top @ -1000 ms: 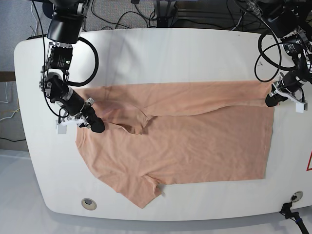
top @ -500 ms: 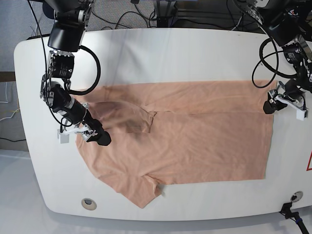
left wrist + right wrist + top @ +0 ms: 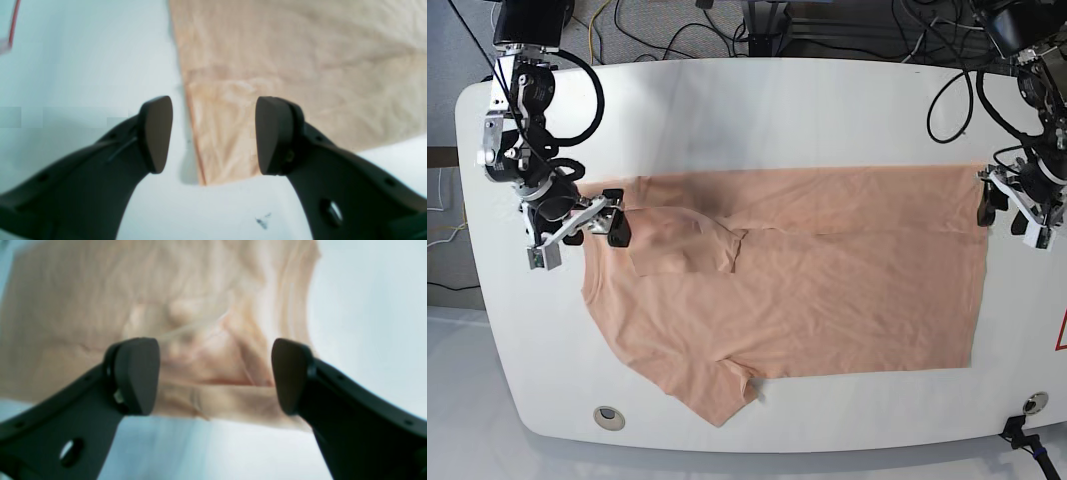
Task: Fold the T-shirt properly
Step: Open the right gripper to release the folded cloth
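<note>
The T-shirt lies flat across the white worktop, hem toward the base view's right, neckline and sleeves toward its left. One lengthwise fold looks done: the far edge has been brought over, and its seam runs as a shallow crease across the upper part of the cloth, with the far sleeve tucked in as a small flap near the collar. The near sleeve is not yet folded — it sticks out toward the front edge of the worktop.

Both grippers are empty. The left gripper hovers over the far hem corner with its fingers spread wide; one sits over bare worktop, the other over cloth, and the corner lies between them, ungripped. The right gripper hangs over the bunched shoulder-and-collar end, fingers likewise apart with nothing pinched, though that view is blurred.

By my reading the task is perhaps a third done. Left to do: fold the near side and its sleeve inward to match, then fold the resulting strip crosswise, hem to collar — and smooth the rumpled patch by the collar so the final stack lies flat.
</note>
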Robot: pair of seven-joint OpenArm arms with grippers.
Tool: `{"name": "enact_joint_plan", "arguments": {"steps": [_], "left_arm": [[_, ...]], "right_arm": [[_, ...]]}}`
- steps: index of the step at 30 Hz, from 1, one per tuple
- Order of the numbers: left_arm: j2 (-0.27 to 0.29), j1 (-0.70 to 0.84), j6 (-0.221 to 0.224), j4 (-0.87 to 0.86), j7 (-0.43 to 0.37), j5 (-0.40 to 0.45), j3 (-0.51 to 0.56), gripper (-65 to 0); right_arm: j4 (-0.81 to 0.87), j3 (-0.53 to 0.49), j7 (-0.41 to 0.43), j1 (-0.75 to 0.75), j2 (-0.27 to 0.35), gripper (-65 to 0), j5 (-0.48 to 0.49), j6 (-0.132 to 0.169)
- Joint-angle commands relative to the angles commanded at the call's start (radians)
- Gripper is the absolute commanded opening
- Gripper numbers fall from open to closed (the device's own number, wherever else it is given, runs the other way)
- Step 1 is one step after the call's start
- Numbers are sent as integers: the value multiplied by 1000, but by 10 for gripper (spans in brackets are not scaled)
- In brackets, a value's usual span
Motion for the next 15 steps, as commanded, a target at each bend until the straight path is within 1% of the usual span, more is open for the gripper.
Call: {"name": "enact_joint_plan", "arguments": {"steps": [1,2,3,4,6,7,11,12,15], "left_arm": [[2,14,0,0,-25,23,12,-292],[3,23,0,0,-44,41,14,-292],[8,34,0,-3,-55,57,14,-292],[23,38,0,-3,-64,74,12,-292],[43,43,0,-3,-78,109,9,-292],[48,44,-6,-3,-86,121,11,-292],[55,58,-6,-2,-87,137,12,-292],[55,58,-6,-2,-87,137,12,-292],[55,58,-6,-2,-87,137,11,-292]], "right_arm": [[0,2,0,-11,0,-157,-34,11],[-2,3,3,-17,-2,-157,-66,32],[-8,3,17,-26,-2,-157,-94,52],[-9,5,37,-43,-2,-157,-126,64],[-9,5,80,-68,-2,-157,-189,69],[-11,5,87,-74,-2,-157,-204,78],[-89,14,101,-75,-23,-157,-222,117],[-110,32,118,-78,-29,-157,-221,124],[-180,61,175,-78,-48,-157,-221,161]]}}
